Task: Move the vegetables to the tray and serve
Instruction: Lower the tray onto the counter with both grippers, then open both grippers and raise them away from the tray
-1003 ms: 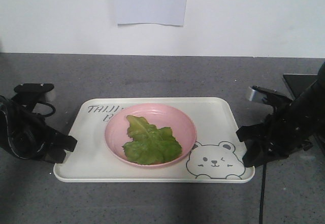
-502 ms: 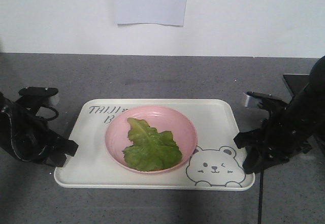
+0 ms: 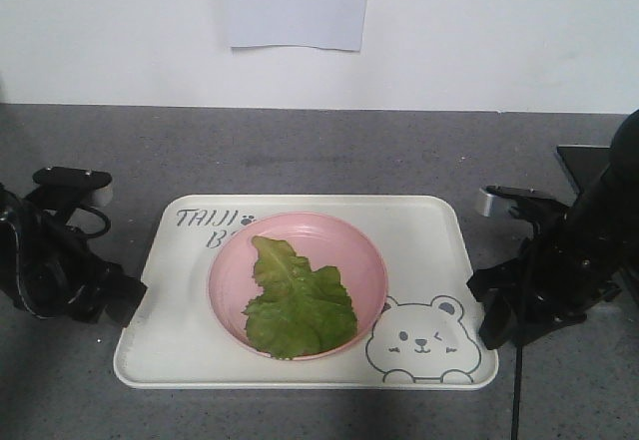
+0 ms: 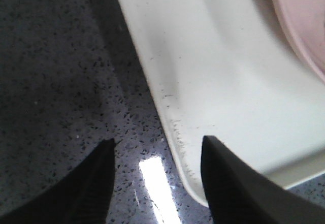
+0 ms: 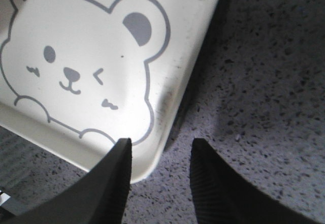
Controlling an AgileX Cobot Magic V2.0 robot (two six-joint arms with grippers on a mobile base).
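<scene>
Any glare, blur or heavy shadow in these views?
Front view: even light, slightly soft, tray pale but readable. Left wrist view: bright glare streak on the countertop, tray near overexposed. Right wrist view: dark shadow along the tray edge, fingertips blurred.

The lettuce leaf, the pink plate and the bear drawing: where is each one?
lettuce leaf (image 3: 298, 303), front view, middle of the leaf
pink plate (image 3: 232, 278), front view, bare left inner wall
bear drawing (image 5: 71, 74), right wrist view, the bear's nose
</scene>
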